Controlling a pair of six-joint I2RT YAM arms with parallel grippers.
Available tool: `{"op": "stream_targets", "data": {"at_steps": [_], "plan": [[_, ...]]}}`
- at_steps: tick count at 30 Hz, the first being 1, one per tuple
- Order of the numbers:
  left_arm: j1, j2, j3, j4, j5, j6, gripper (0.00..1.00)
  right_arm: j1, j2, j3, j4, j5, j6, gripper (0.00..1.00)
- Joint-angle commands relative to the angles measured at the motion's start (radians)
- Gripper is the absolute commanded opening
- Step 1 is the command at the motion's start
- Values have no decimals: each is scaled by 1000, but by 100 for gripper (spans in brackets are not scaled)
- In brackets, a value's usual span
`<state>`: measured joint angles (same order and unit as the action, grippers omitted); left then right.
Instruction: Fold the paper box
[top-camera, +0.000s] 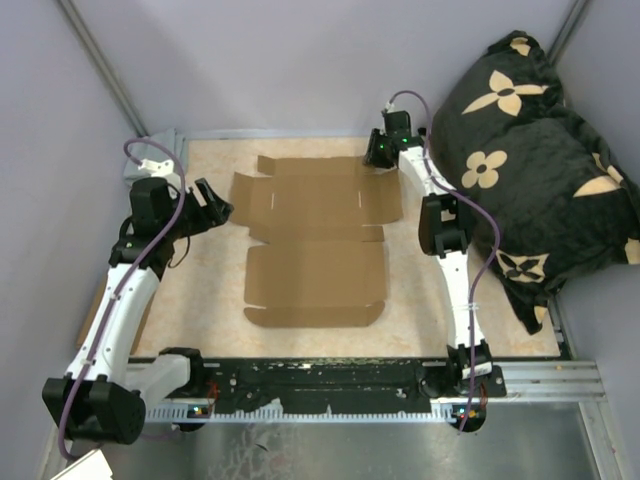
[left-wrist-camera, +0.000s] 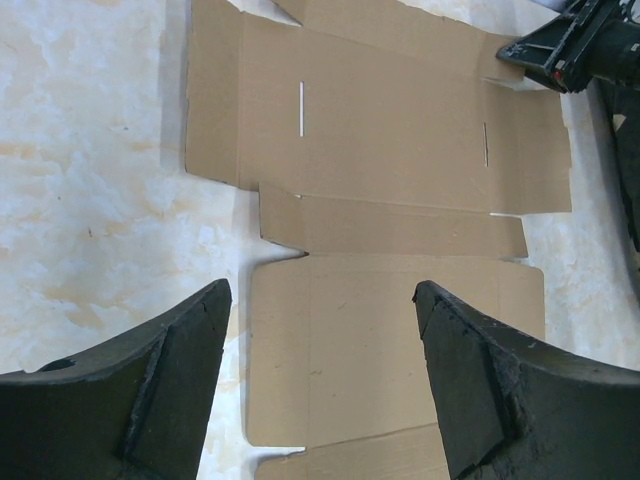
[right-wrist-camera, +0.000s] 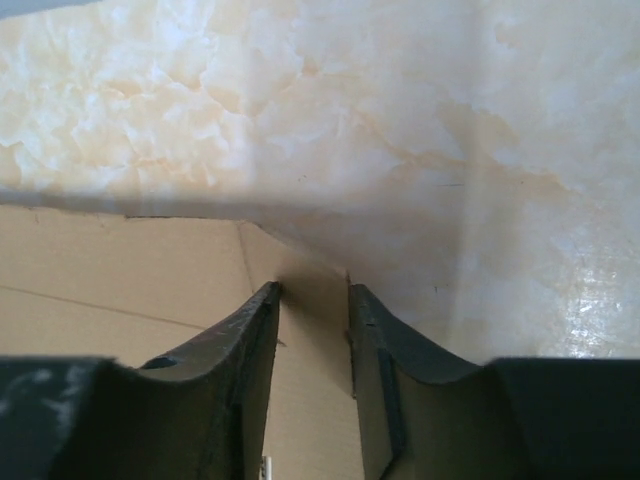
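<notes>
One paper box (top-camera: 315, 240) flat, lengthwise near-to-far (slitted end far).

Top view looks down from behind. Beyond the left claw (left-wrist-camera: 322, 287), its camera sees the flat brown die-cut cardboard box (left-wrist-camera: 390, 130) from high; beyond the right claw (right-wrist-camera: 312, 289), one corner, close.

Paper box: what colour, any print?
The paper box is plain brown, no print; best in the left wrist view.
</notes>
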<state>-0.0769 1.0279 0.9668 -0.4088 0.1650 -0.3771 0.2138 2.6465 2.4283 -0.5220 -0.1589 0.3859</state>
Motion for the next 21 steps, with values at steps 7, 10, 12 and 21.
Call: {"op": "stream_targets", "data": {"at_steps": [7,10,12,21], "plan": [[2,71,93,-35,8,-17,77,43,-89,-24,-19,73,-48,1],[3,106,110,-49,-2,-24,74,56,-144,-57,-77,107,-79,0],[3,155,141,-101,-27,-13,74,65,-185,-70,-128,129,-109,0],[0,408,270,-187,-15,38,74,91,-393,-294,-241,130,-247,0]]}}
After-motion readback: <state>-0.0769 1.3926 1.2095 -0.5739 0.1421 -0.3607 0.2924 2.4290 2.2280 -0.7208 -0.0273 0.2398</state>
